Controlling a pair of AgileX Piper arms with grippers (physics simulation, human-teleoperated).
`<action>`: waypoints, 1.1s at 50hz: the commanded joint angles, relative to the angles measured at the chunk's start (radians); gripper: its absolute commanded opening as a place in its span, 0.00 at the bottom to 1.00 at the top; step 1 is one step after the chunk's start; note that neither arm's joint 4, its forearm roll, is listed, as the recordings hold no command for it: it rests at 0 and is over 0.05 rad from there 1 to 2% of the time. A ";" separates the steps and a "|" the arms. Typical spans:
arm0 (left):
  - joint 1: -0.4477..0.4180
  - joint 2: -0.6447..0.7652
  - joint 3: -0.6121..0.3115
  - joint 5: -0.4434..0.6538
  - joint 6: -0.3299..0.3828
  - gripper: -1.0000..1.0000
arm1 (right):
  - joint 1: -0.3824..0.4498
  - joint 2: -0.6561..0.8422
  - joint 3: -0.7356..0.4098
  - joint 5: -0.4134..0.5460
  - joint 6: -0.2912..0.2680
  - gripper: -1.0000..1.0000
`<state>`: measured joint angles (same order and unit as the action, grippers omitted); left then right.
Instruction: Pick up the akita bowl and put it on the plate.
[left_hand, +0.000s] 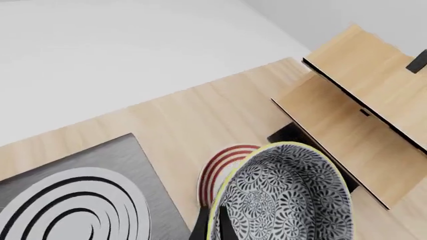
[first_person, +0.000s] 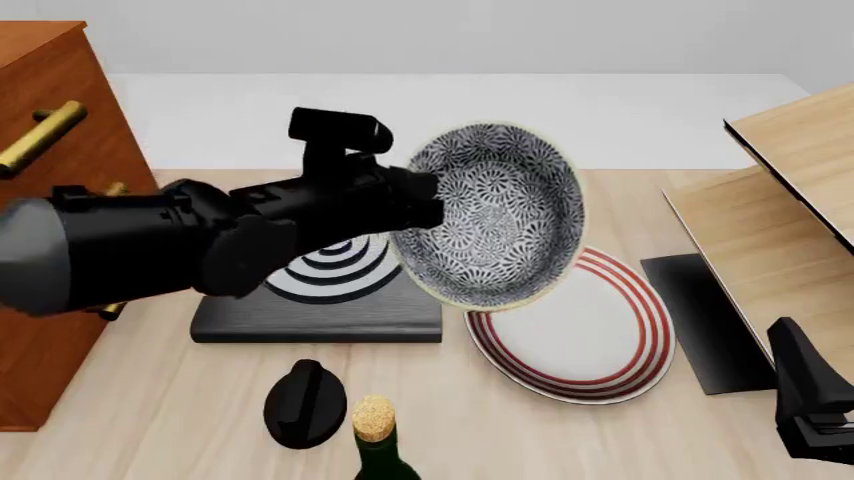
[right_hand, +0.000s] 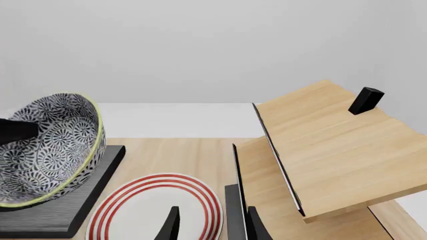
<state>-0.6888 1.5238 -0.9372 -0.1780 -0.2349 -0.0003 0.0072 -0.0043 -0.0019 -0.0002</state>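
Left wrist view: akita bowl, black-and-white floral, clamped at its rim by the left gripper.
Front view: bowl tilted, aloft between slab and plate.
Right wrist view: right gripper parted, empty; only here, a wooden shelf in full.

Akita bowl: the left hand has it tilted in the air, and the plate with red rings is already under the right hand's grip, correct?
Not quite. The left hand does hold the akita bowl tilted in the air, but nothing grips the plate: it lies free on the table. The right wrist view shows the right hand open to the right of it, touching nothing.
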 joint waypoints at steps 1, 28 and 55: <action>-0.045 0.056 -0.029 0.002 -0.024 0.00 | 0.000 0.000 0.000 0.000 0.000 1.00; -0.122 0.143 -0.059 -0.001 -0.090 0.00 | 0.000 0.000 0.000 0.000 0.000 1.00; -0.150 0.256 -0.163 0.030 -0.092 0.00 | 0.000 0.000 0.000 0.000 0.000 1.00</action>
<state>-0.8318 1.7432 -1.0548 -0.1607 -0.3315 -0.0003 0.0071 -0.0043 -0.0019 -0.0004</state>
